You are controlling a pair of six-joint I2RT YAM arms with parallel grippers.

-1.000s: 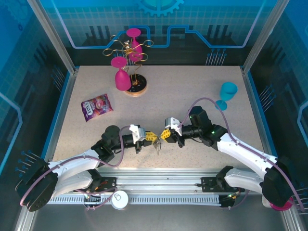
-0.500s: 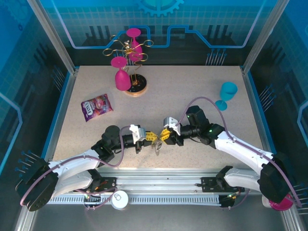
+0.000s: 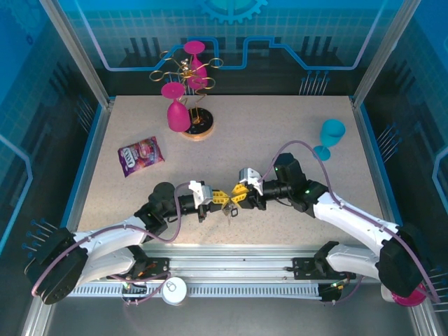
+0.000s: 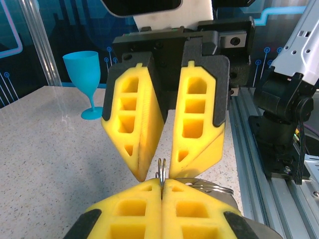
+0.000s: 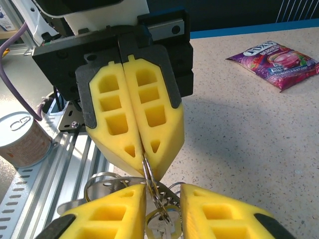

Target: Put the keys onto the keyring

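Observation:
My left gripper (image 3: pixel 220 198) is shut on the keyring (image 4: pixel 161 171), pinching its thin silvery ring edge-on. My right gripper (image 3: pixel 239 193) faces it tip to tip, open, with its yellow fingers (image 4: pixel 135 124) on either side of that ring. In the right wrist view the ring (image 5: pixel 148 174) runs from the shut left gripper (image 5: pixel 148 172) down into the gap of my right gripper (image 5: pixel 163 193). The keys (image 5: pixel 163 228) hang there, one with a yellowish round head. A flat metal part (image 5: pixel 107 186) lies behind. The keys (image 3: pixel 229 211) dangle well above the table.
A blue goblet (image 3: pixel 330 137) stands at the right. A purple snack bag (image 3: pixel 141 155) lies at the left. The gold wire rack with pink glasses (image 3: pixel 186 98) is at the back. A tin can (image 5: pixel 22 139) sits by the front rail (image 4: pixel 279 194).
My right gripper has edged a little closer to the left one, its open fingers now round the ring. The left arm has stayed still.

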